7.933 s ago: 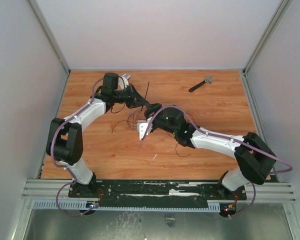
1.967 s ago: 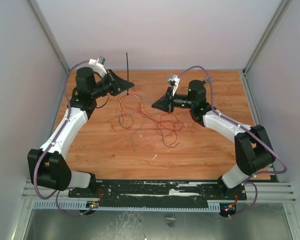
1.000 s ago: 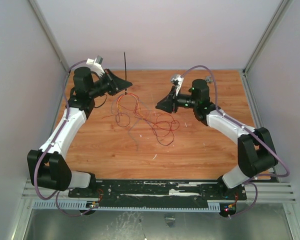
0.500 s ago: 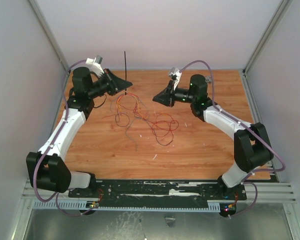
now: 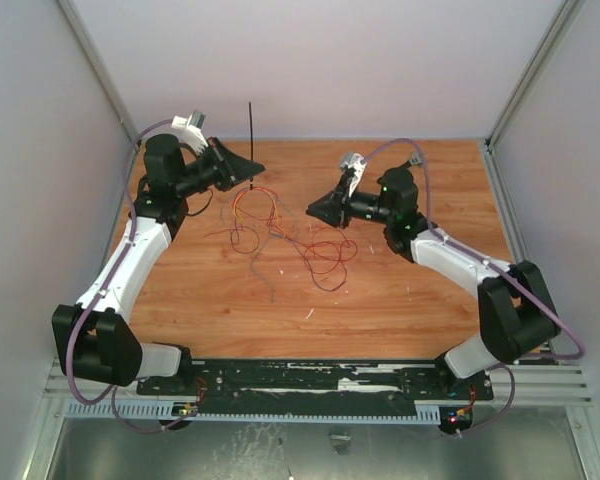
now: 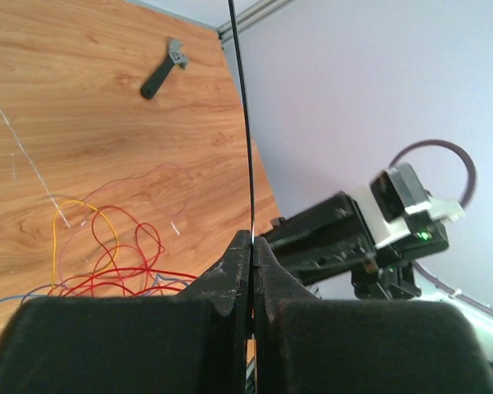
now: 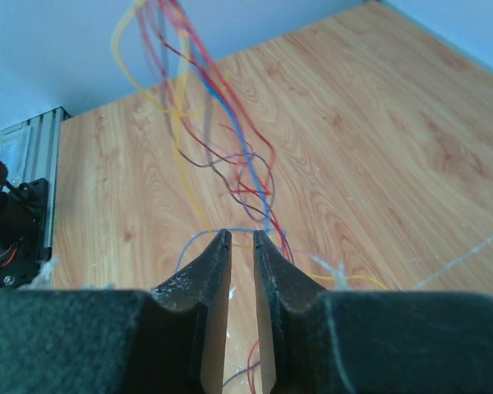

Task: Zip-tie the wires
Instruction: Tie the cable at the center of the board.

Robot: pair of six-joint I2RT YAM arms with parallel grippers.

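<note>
My left gripper is raised over the back left of the table and is shut on the zip tie, a thin black strip that stands upright from the fingertips; in the left wrist view the zip tie runs up out of the closed jaws. The wires, thin and mostly red with orange, blue and dark strands, lie tangled on the wood between the arms, with some loops rising toward the left gripper. My right gripper faces them from the right. In the right wrist view its jaws stand a narrow gap apart, empty, with the wires just beyond the tips.
A short black tool with a grey head lies at the back right of the wooden table. Grey walls close in the left, back and right sides. The right arm's purple cable arches above its wrist.
My right gripper has dipped slightly lower and nearer over the last half second, staying close to the wires. The left gripper with the zip tie has held still. The wires barely shifted.
</note>
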